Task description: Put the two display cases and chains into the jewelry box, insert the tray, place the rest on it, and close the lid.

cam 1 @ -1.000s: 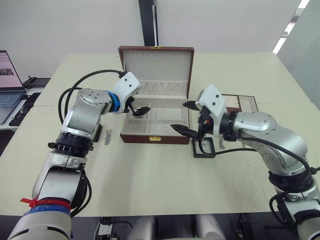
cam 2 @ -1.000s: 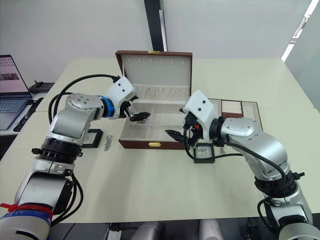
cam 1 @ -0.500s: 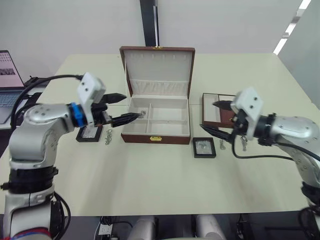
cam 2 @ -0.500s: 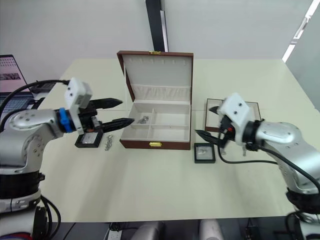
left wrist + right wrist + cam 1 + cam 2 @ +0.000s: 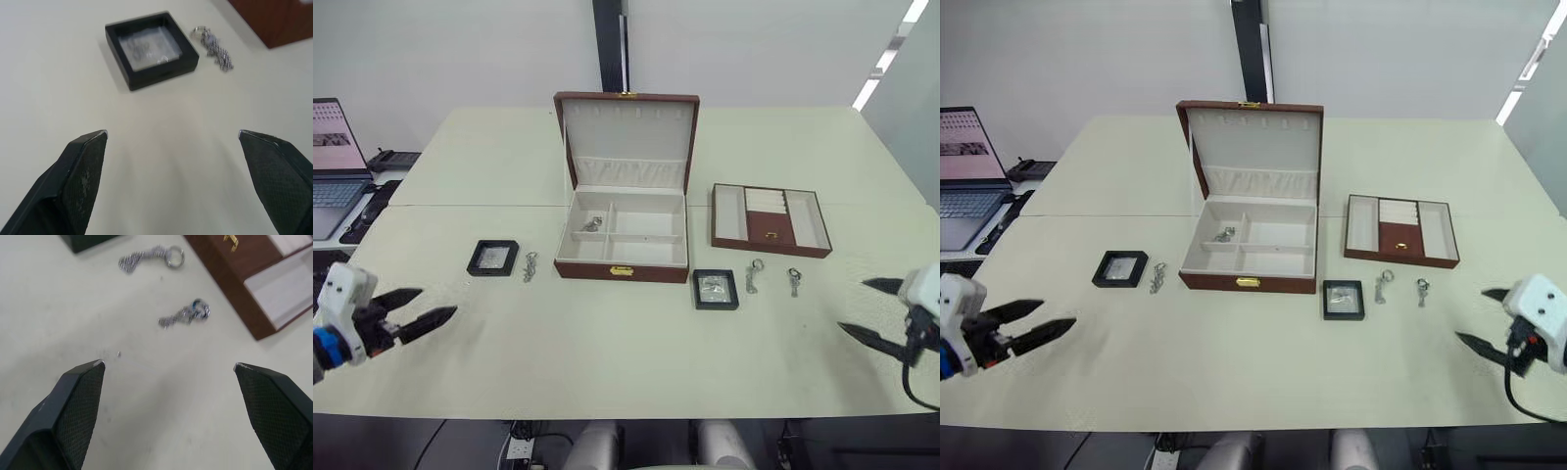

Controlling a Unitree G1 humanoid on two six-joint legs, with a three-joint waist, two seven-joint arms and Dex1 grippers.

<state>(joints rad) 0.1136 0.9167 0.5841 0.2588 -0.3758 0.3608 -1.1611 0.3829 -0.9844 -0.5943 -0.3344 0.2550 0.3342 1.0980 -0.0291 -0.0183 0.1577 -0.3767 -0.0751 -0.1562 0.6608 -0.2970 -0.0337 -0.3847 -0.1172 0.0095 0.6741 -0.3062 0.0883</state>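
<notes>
The jewelry box (image 5: 622, 262) stands open at mid-table, its lid (image 5: 628, 137) upright, and one chain (image 5: 593, 224) lies in its back-left compartment. One display case (image 5: 493, 258) lies left of the box with a second chain (image 5: 530, 265) beside it. The other display case (image 5: 715, 289) lies off the box's front right corner. Right of the box is the tray (image 5: 769, 219), with two silver trinkets (image 5: 755, 275) (image 5: 794, 281) in front of it. My left gripper (image 5: 435, 302) hangs open and empty at the near left. My right gripper (image 5: 852, 305) hangs open and empty at the near right.
A laptop (image 5: 333, 166) sits on a side desk at the far left. A black post (image 5: 610, 44) rises behind the box. The table's near edge (image 5: 626, 416) runs just below both grippers.
Both arms have drawn back from the box to the table's near corners. The left gripper has left a chain in the box. Both grippers have ended open.
</notes>
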